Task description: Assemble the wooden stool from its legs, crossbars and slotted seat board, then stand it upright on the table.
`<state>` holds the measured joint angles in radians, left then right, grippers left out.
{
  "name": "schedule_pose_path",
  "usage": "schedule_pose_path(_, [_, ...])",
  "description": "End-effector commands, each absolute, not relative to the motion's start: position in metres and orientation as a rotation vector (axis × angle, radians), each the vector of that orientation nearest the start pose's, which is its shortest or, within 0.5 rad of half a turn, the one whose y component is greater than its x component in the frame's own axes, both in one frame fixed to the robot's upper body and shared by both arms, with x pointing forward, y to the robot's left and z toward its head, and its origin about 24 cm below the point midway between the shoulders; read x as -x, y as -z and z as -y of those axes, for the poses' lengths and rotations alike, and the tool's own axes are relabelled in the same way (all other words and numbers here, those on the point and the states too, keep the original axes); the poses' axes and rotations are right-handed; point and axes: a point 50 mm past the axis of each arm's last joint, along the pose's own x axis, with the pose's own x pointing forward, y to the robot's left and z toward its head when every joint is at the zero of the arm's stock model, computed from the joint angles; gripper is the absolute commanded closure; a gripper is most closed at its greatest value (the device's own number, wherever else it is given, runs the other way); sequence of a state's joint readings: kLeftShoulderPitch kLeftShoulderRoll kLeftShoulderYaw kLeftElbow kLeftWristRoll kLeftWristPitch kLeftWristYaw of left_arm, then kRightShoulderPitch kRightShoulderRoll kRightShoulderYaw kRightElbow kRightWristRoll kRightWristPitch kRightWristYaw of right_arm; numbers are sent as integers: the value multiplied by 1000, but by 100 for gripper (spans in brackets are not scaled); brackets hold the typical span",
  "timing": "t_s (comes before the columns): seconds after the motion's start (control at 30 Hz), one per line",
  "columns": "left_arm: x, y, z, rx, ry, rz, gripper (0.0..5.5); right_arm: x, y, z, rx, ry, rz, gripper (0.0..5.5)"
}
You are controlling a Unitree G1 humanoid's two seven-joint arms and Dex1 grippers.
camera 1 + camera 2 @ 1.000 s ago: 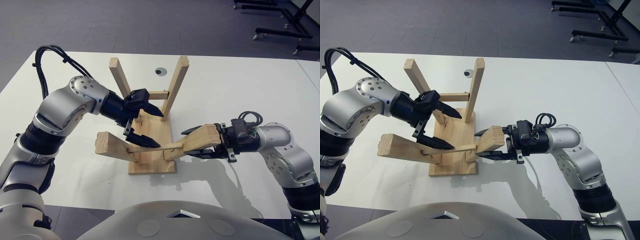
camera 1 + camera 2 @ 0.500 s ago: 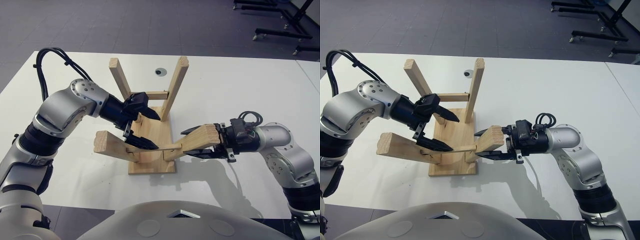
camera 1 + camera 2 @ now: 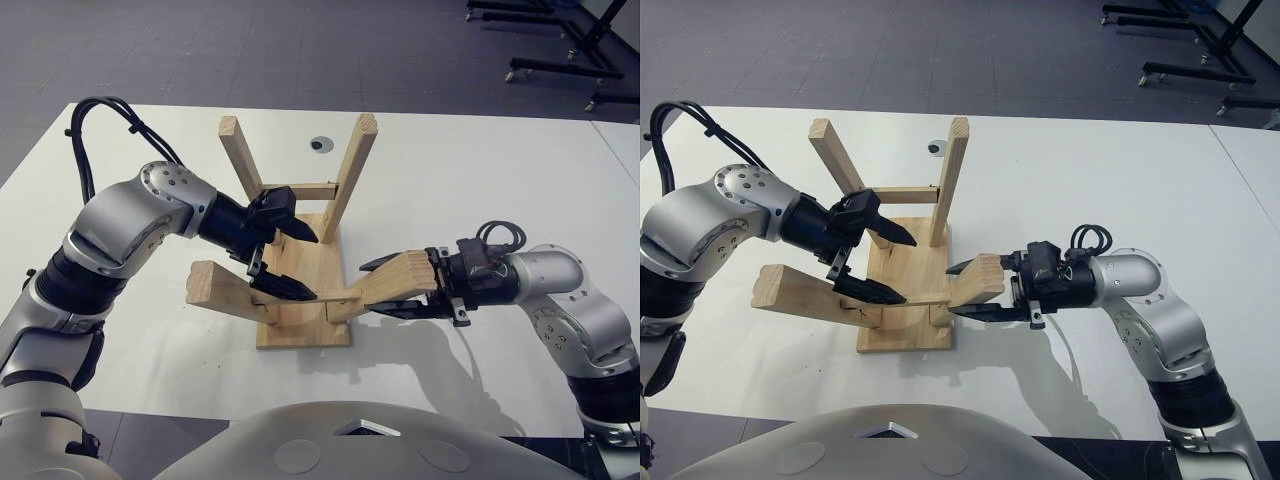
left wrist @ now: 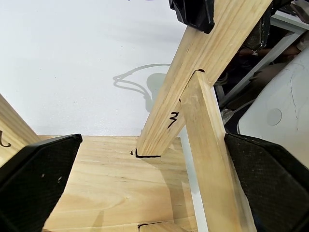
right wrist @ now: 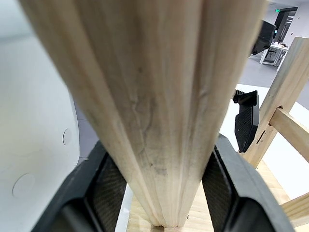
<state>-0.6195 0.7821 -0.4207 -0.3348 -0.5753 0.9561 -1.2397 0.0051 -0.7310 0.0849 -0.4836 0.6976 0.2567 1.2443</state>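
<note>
At the left of the head view lies the near left leg [image 3: 215, 288]. It leans low, its long axis running from its free end at centre left down and rightward to the seat board [image 3: 305, 332], which lies flat on the table [image 3: 450, 170]. My left gripper [image 3: 317, 268] sits just right of that leg and above it, fingers spread wide and holding nothing. The lower finger lies along the near crossbar [image 3: 342, 294], and I cannot tell whether it touches. The upper finger points past the far crossbar [image 3: 318, 190], which joins the two far legs [image 3: 355, 170] standing upright in the board.

In the left wrist view the near right leg [image 4: 207, 53] has its foot at a marked corner of the board, and the crossbar enters it from the side, just beside one of my pads [image 4: 270, 179].

Right of centre in the head view, that leg's long axis rises from the board toward the upper right. My right gripper [image 3: 372, 288] is clamped on its free end, one finger above and one below.

I judge that the coming move turns on this lean. The near frame tilts toward me, away from the upright pair, and both legs already stand in the board at that slant. My right arm already has its leg. My left is nearer the other one, which lies below and left of its fingers.
</note>
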Motion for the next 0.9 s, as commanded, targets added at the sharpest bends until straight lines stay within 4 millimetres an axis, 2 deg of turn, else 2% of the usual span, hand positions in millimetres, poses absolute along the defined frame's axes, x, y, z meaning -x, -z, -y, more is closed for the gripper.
schedule_pose_path(0.03, [-244, -134, -122, -321, 1533, -720, 10, -184, -135, 144, 93, -1671, -10, 344])
schedule_pose_path(0.3, [-243, -133, -121, -321, 1526, -698, 10, -186, -127, 134, 139, -1664, -78, 345])
schedule_pose_path(0.6, [-247, -139, -121, -318, 1514, -612, 10, -192, -118, 139, 180, -1618, -170, 345])
schedule_pose_path(0.77, [-262, -189, -129, -173, 1457, -294, 10, -194, -120, 142, 178, -1607, -173, 345])
schedule_pose_path(0.9, [-264, -241, -154, -47, 1350, -27, 10, -195, -121, 143, 180, -1595, -164, 345])
